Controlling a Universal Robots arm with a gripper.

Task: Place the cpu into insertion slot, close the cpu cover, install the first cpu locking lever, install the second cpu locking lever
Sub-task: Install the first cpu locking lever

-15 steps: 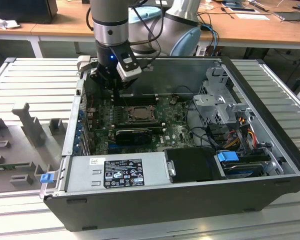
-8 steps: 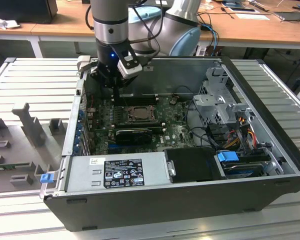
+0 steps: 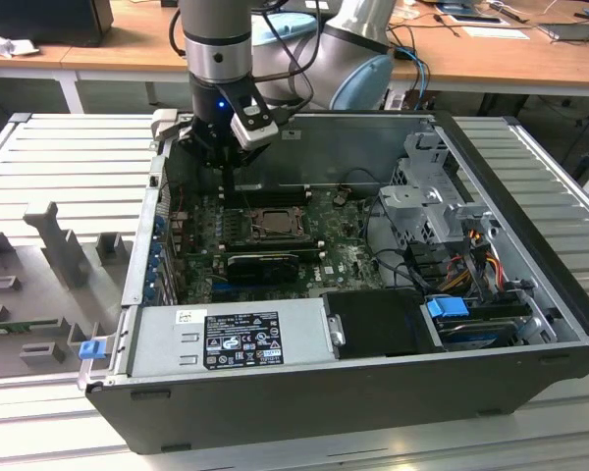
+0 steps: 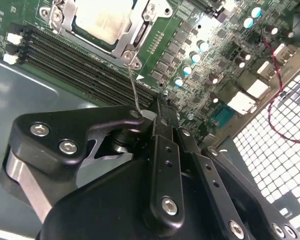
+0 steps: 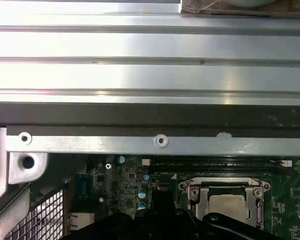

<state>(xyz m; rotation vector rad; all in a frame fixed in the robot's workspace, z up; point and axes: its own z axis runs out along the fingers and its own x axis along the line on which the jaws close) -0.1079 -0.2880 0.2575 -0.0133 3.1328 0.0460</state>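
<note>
A ribbed metal surface carries an open black computer case lying on its side. To the exterior view's left, grey moulded fixtures sit on the same surface. The arm reaches down into the far corner of the case on the exterior view's left. Inside, a silver power supply lies along the near wall, and a metal drive cage stands toward the exterior view's right. The green circuit board covers the case floor, with the long black graphics card just on the near side of the insertion slot.

In the second wrist view, the black memory slots run beside the socket. The tool hangs just above the board near them, its fingers drawn together. The cpu cover lies flat down over the socket, framing the cpu, which sits in the slot with its pale metal top showing through the opening. A thin wire locking lever rises from a corner of the cover, standing up off the board. Its free end meets the tip of the tool; I cannot tell whether it is nipped there or only touching.
</note>
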